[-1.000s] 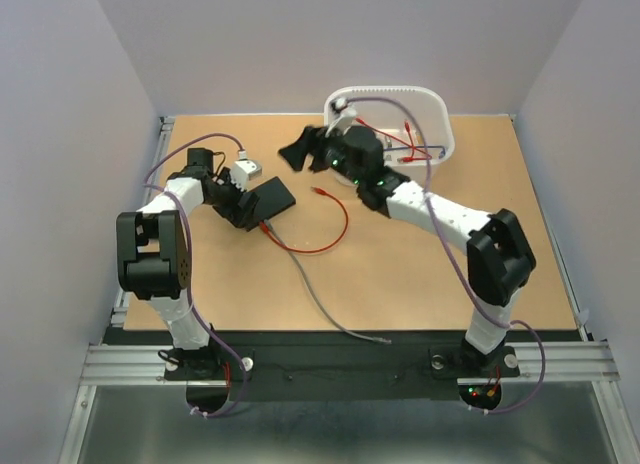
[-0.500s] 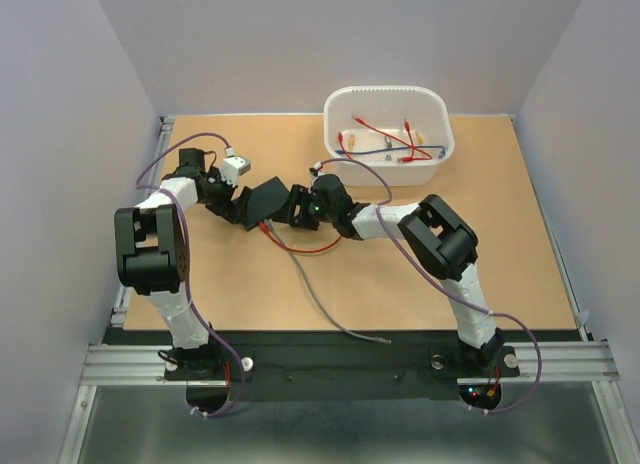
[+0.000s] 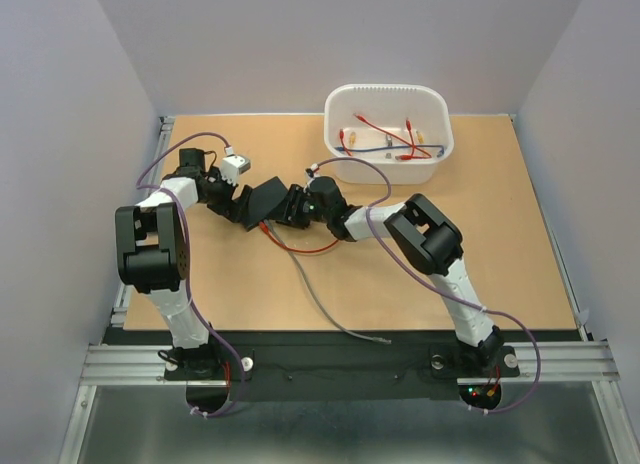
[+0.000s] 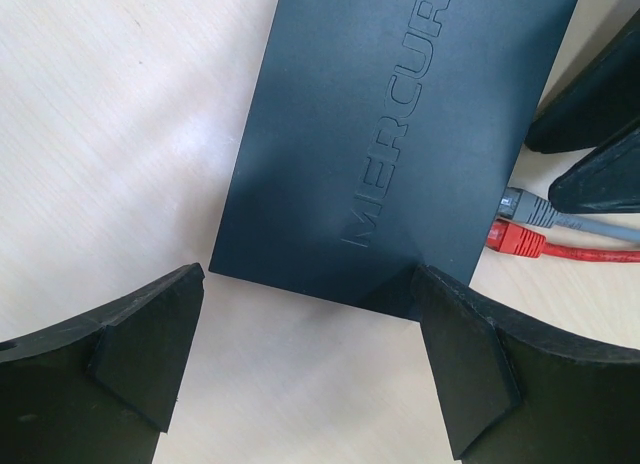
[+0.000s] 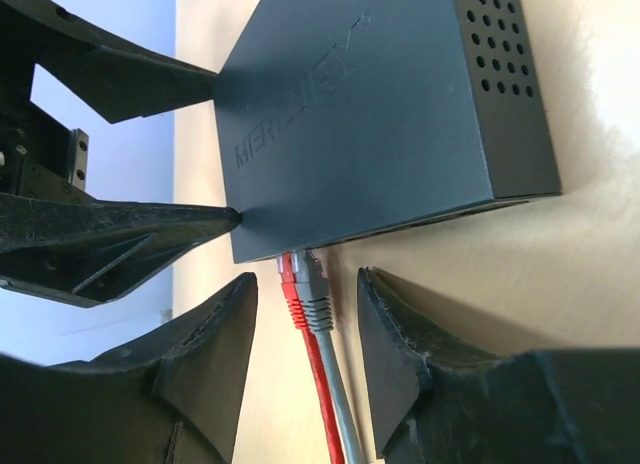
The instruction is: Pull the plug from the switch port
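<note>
The matte-black switch [image 3: 265, 198] lies at the table's left middle, also in the left wrist view [image 4: 400, 134] and the right wrist view [image 5: 380, 114]. A red plug [image 5: 290, 289] and a grey plug [image 5: 316, 296] sit side by side in its ports; both also show in the left wrist view, red [image 4: 515, 240] and grey [image 4: 528, 208]. My right gripper [image 5: 307, 284] [image 3: 286, 212] is open, one finger on either side of the two plugs. My left gripper [image 4: 310, 354] [image 3: 247, 206] is open at the switch's short end next to the plugs, its right finger [image 4: 470, 364] against the switch's corner.
The red cable [image 3: 312, 246] loops on the table right of the switch, and the grey cable [image 3: 322, 302] runs toward the near edge. A white tub [image 3: 440, 149] holding several loose cables stands at the back right.
My right arm has swung from the tub down to the switch's port side and set its open fingers around the plugs. The left gripper has shifted slightly.
</note>
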{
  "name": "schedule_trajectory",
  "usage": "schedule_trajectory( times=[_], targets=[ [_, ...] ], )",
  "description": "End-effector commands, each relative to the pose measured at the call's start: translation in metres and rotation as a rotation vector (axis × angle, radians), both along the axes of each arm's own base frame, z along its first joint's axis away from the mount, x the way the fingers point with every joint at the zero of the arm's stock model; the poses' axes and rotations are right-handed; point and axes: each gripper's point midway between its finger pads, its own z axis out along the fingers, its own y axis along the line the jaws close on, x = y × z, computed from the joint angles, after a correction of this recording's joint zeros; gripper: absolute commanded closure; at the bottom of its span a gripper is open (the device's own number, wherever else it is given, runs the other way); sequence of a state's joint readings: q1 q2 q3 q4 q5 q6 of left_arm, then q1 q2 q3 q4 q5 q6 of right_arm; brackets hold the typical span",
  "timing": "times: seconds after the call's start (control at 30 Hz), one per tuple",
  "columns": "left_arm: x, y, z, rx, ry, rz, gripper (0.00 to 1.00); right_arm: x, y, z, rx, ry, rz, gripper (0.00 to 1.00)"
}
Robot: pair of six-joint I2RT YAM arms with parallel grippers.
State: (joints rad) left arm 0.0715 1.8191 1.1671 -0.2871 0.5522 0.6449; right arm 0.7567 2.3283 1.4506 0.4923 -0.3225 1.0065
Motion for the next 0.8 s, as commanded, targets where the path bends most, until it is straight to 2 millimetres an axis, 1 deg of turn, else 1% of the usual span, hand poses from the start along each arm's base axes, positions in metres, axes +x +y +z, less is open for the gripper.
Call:
schedule_trajectory(
  times=[0.0,0.03,0.2,0.23,0.3,0.4,0.53,0.63,0.77],
  targets=[
    [0.004,-0.005,-0.006,0.012,0.002,-0.020,0.03,-0.018,0.008,-0.029,0.008,0.111,0.025,0.50],
    [0.004,-0.005,-0.005,0.011,0.000,-0.020,0.03,-0.017,0.009,-0.028,0.018,0.110,0.018,0.50],
    [0.001,-0.009,-0.006,0.012,0.005,-0.037,0.03,-0.016,0.009,-0.034,0.031,0.132,0.007,0.53],
    [0.000,-0.010,-0.007,0.012,0.006,-0.038,0.03,-0.018,0.009,-0.040,0.031,0.142,0.011,0.53],
    [0.000,-0.012,-0.006,0.006,0.008,-0.043,0.03,-0.021,0.012,-0.042,0.041,0.158,0.014,0.52],
    [-0.001,-0.013,-0.006,0.003,0.008,-0.046,0.03,-0.023,0.009,-0.048,0.040,0.166,-0.002,0.53],
    [0.000,-0.013,-0.007,0.009,0.008,-0.046,0.03,-0.025,0.006,-0.051,0.041,0.169,-0.008,0.59],
    [0.000,-0.012,-0.006,0.012,0.006,-0.045,0.03,-0.028,0.004,-0.050,0.048,0.167,-0.006,0.60],
    [0.000,-0.013,-0.007,0.011,0.010,-0.045,0.03,-0.027,0.002,-0.048,0.055,0.161,-0.015,0.67]
  ],
)
